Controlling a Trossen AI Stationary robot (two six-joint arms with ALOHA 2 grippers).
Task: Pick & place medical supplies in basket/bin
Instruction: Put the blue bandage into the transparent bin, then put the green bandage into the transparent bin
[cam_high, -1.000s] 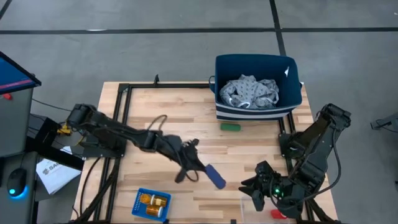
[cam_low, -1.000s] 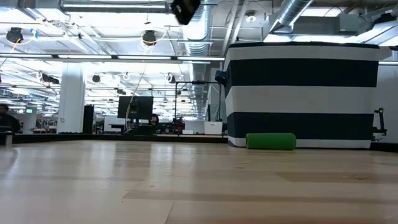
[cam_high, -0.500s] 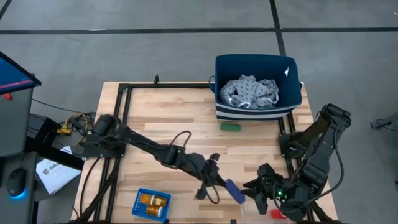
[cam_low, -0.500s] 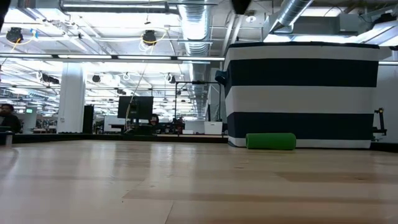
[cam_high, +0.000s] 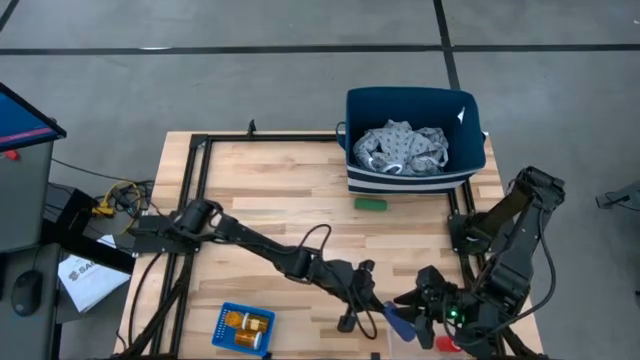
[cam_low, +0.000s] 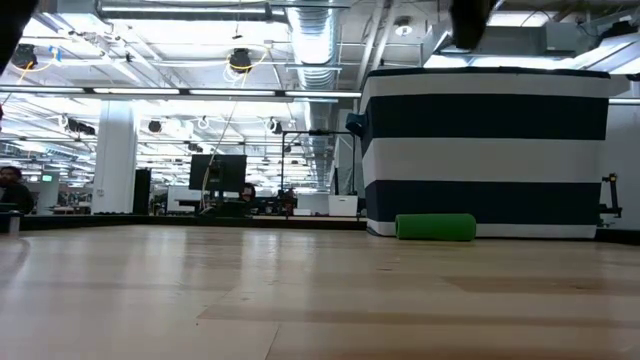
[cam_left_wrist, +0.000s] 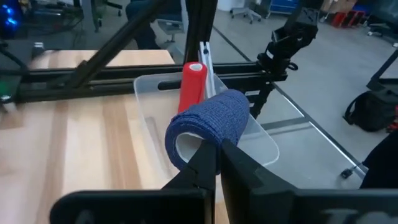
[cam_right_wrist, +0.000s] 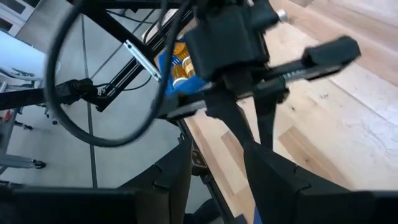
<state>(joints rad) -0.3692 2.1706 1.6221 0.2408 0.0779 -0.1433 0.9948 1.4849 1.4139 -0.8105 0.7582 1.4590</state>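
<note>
While the left gripper (cam_left_wrist: 214, 146) holds the blue roll (cam_left_wrist: 208, 124) tight in its jaws, it hangs over the clear tray (cam_left_wrist: 264, 140), where a red roll (cam_left_wrist: 191, 84) lies. Close by, the right gripper (cam_high: 425, 305) waits, jaws partly open and empty.

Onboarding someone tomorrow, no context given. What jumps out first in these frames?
The long left arm stretched across the wooden table, its tool shut on a dark blue cloth-wrapped roll over a clear plastic tray that already holds a red cylinder, at the table's near right. Next, the large navy bin with white stripes at the far right, holding a grey patterned cloth, with a short green cylinder lying before it.
</note>
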